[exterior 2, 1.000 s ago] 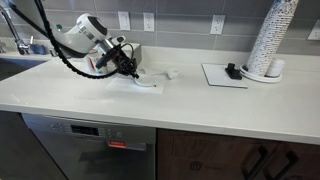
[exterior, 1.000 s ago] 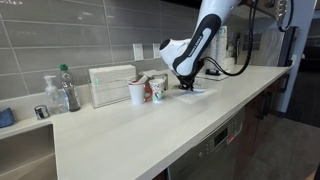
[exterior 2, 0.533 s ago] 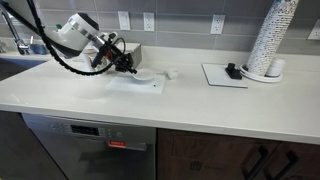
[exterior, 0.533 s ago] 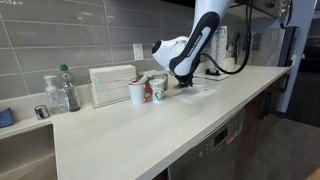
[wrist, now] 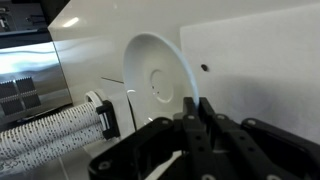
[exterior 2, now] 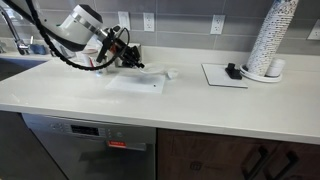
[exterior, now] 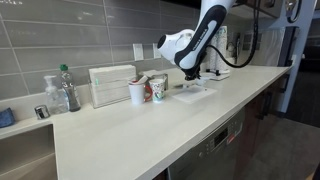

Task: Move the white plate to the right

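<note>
**A:** While the long pale desk (exterior 2: pixel 215 108) fills most of both exterior views, what is the Panda arm (exterior 2: pixel 80 20) doing over it?

**B:** It reaches across the desk and ends above the flat white rectangular sheet (exterior 2: pixel 138 82). The same sheet shows in an exterior view from the far end (exterior: pixel 196 91), lying flat with the arm's end clear above it.

**A:** And the white plate (wrist: pixel 157 80)?

**B:** It is plainest in the wrist view. There it stands tilted nearly on edge with its face to the camera, and the fingers (wrist: pixel 192 118) are narrowed onto its lower rim. In the exterior views it shows small beside the dark wrist.

**A:** So the fingers are holding it, not just near it?

**B:** Yes, they pinch the rim. The plate seems to rest on nothing else, so I judge it is off the desk, roughly over the sheet.

**A:** How far along is that?

**B:** The pick-up looks done. The shift to the right looks barely begun, since the plate hangs about where the sheet lies. What is left is to carry it sideways, level it, set it on bare desk and let go.

**A:** Anything in the way?

**B:** The two cups (exterior: pixel 145 92) stand near the sheet. A thin white board with a black object on it lies between the sheet and the tall stack of cups (exterior 2: pixel 270 38), well apart.
</note>
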Tool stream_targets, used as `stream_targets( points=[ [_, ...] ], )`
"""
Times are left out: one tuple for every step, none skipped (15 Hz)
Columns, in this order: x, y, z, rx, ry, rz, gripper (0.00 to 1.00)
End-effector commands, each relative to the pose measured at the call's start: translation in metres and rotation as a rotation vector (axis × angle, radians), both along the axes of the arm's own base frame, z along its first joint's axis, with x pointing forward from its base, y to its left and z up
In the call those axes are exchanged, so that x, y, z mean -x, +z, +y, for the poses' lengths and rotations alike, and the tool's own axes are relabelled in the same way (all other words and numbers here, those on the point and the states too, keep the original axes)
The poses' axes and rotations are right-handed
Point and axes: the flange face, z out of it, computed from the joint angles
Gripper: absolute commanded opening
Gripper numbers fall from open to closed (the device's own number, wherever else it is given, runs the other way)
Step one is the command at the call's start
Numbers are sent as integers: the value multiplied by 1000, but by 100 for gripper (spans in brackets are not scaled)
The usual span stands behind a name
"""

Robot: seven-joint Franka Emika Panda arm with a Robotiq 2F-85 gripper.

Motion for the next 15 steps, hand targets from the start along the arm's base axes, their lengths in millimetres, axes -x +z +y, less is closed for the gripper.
stream_targets(
  points=[
    [-2, 25, -37, 19, 7, -9, 2],
    [-4, 30, -48, 12, 8, -7, 2],
    [-5, 35, -59, 8, 13, -13, 2],
    [-5, 38, -69, -1, 21, -15, 2],
    [-5, 40, -80, -12, 33, -17, 2],
    [-5, 41, -90, -26, 46, -20, 2],
    [-6, 41, -101, -49, 62, -30, 2],
    [-9, 38, -85, -36, 20, -28, 2],
    [-9, 39, -93, -42, 20, -33, 9],
    [-9, 38, -95, -42, 16, -32, 9],
    [-9, 38, -93, -42, 19, -32, 9],
    [-10, 38, -90, -43, 23, -32, 9],
    [-10, 37, -86, -43, 28, -32, 9],
    [-10, 37, -84, -43, 30, -31, 9],
    [-10, 37, -84, -43, 30, -31, 9]
  ],
)
